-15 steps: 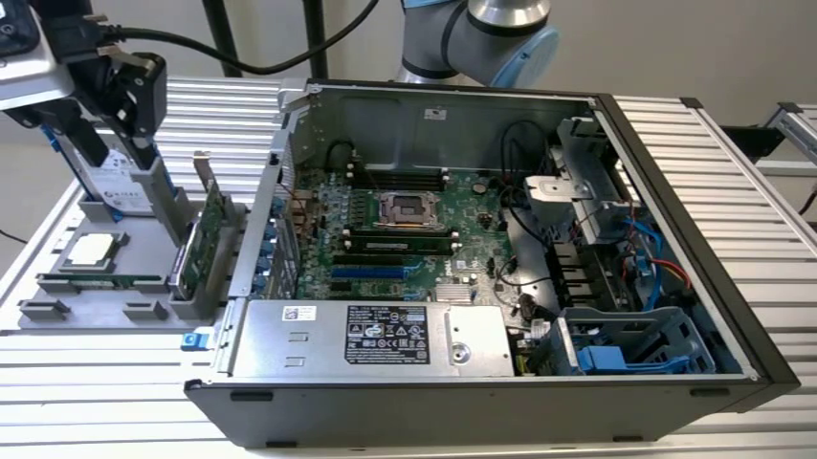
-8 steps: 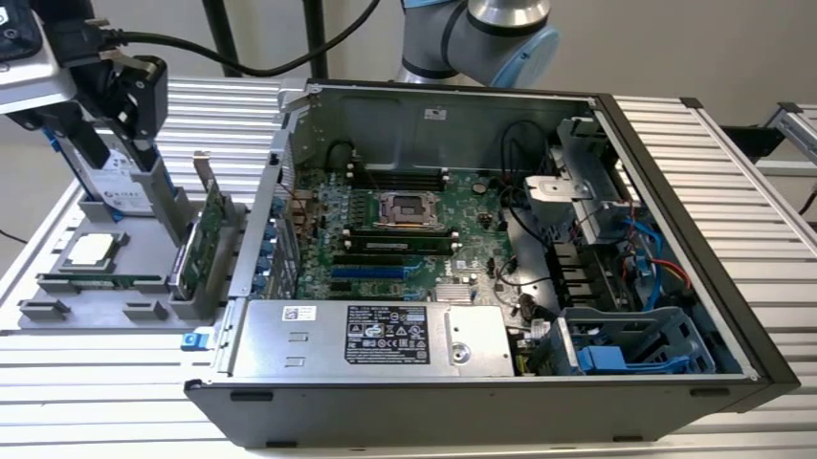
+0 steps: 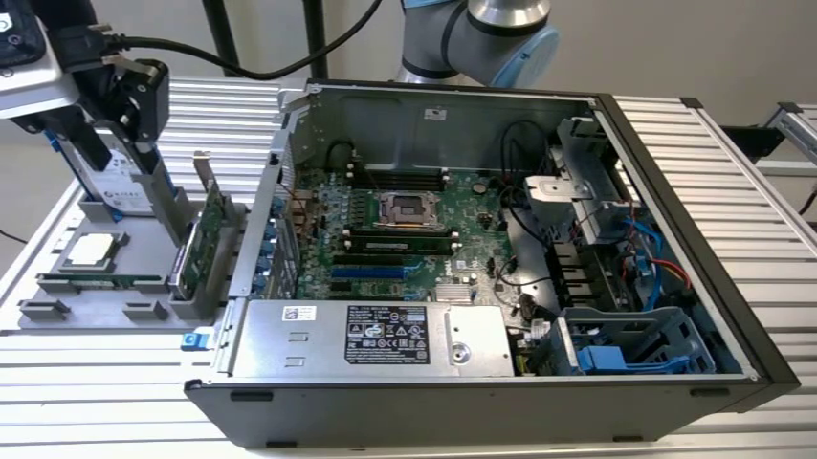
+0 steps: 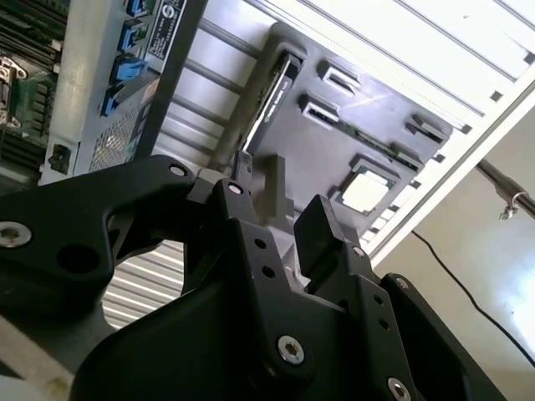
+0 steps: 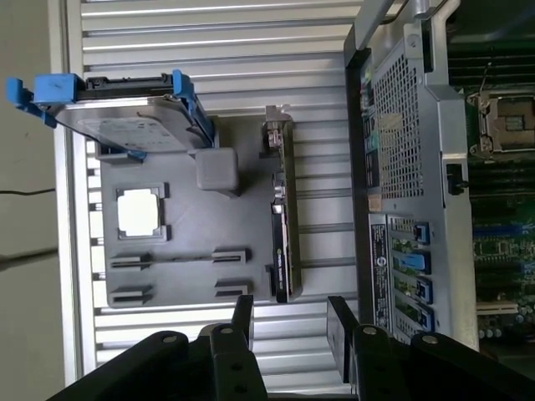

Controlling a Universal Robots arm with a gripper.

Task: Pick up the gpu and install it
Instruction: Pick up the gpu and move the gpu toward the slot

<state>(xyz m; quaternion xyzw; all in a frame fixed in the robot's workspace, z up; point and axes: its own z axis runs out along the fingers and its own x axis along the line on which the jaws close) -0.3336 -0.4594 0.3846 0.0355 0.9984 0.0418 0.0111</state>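
Observation:
The gpu (image 3: 210, 229) stands on edge in a slot of the grey parts holder (image 3: 77, 311), just outside the open computer case, at the exterior view's left. Its green board and silver end bracket show there. In both wrist views the gpu (image 5: 280, 225) (image 4: 269, 96) appears edge-on as a thin dark strip. My gripper (image 3: 134, 115) hovers above the holder, up and away from the card. Its black fingers (image 5: 242, 313) stand open with nothing between them, and the gripper (image 5: 291, 322) (image 4: 280, 196) touches nothing.
A silver hard drive with blue rails (image 5: 125, 117) stands in the holder close to the gripper. A processor chip (image 5: 138, 209) and a memory stick (image 3: 102, 280) lie in it too. The open case (image 3: 715, 191) holds the motherboard (image 3: 396, 229) and a power supply (image 3: 370, 335).

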